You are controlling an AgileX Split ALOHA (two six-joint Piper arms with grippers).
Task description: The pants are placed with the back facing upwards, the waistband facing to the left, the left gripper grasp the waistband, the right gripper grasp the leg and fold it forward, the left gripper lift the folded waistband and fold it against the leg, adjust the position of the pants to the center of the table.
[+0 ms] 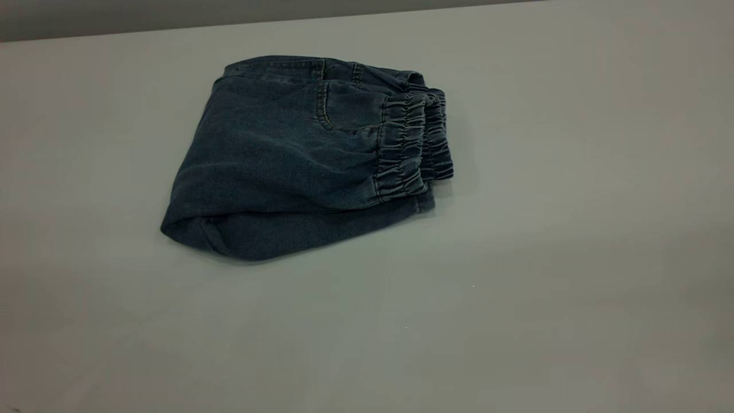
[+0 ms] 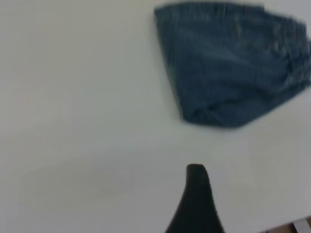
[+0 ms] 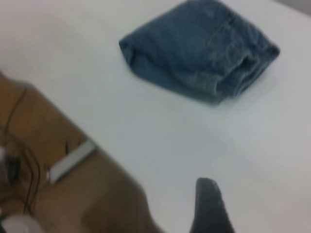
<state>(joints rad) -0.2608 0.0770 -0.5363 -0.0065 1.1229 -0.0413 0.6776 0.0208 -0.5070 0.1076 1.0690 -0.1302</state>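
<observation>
Exterior view, folded pants [image 1: 298, 166], waistband [image 1: 410, 140] rightward

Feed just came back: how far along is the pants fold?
Folding looks done: the pants lie as a compact bundle, waistband doubled over on top. Nothing is in hand; neither gripper touches them. At most a small nudge toward the centre of the table remains.

left end effector [image 2: 196, 204]: matte black, rounded tip | right end effector [image 3: 210, 208]: same

left gripper [image 2: 196, 194]: mostly cut off | right gripper [image 3: 210, 206]: likewise
</observation>
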